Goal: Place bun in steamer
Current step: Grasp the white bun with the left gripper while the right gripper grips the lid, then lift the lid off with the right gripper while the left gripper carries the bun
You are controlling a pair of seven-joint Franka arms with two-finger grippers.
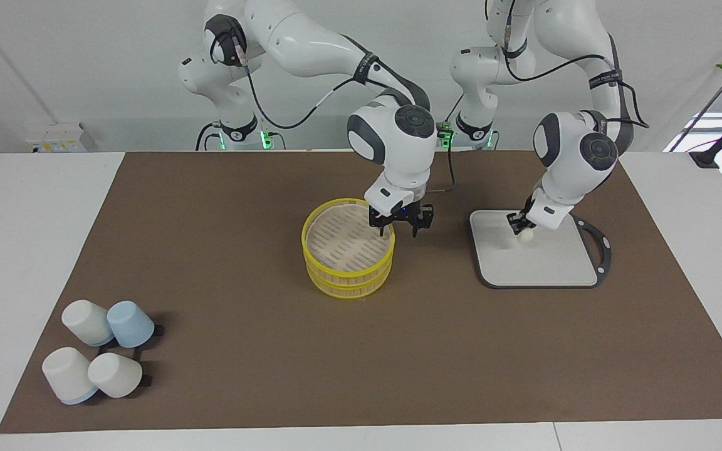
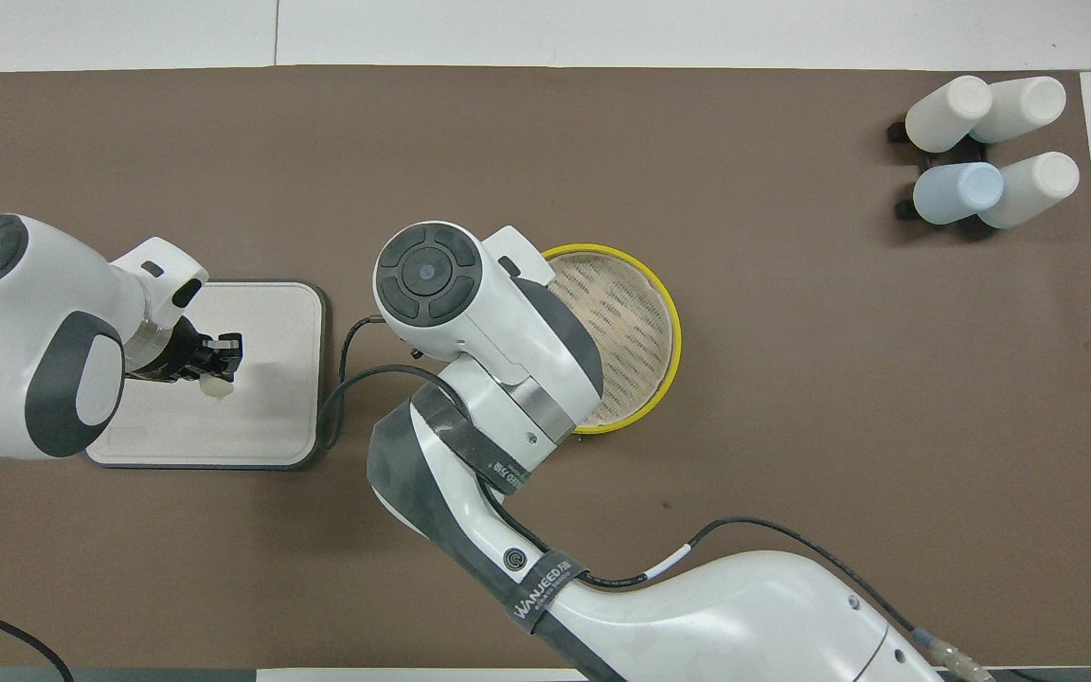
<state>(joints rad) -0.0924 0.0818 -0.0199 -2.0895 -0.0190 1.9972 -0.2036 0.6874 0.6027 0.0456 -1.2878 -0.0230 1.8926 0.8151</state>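
Facing view, starting at the bottom of the frame: four upturned pale plastic cups [image 1: 99, 357], one of them blue, sat at the lower left on the brown mat [image 1: 273, 376].

Mid-frame was the round yellow-rimmed two-tier steamer [image 1: 345, 283], its woven lid on. The right gripper [image 1: 400, 230] hung at its rim with the jaws apart, one finger over the lid and one outside, nothing clamped as far as I could see.

Centre right, over the grey square board with a black rim [image 1: 543, 263], the left gripper [image 1: 519, 227] was pinched shut on the small cream-white oblong bun [image 1: 525, 236], which looked just clear of the board.

My guess is that the bun is light and squishy, so it wants a gentle pinch across the middle. Squeeze harder and it dents or pops out.
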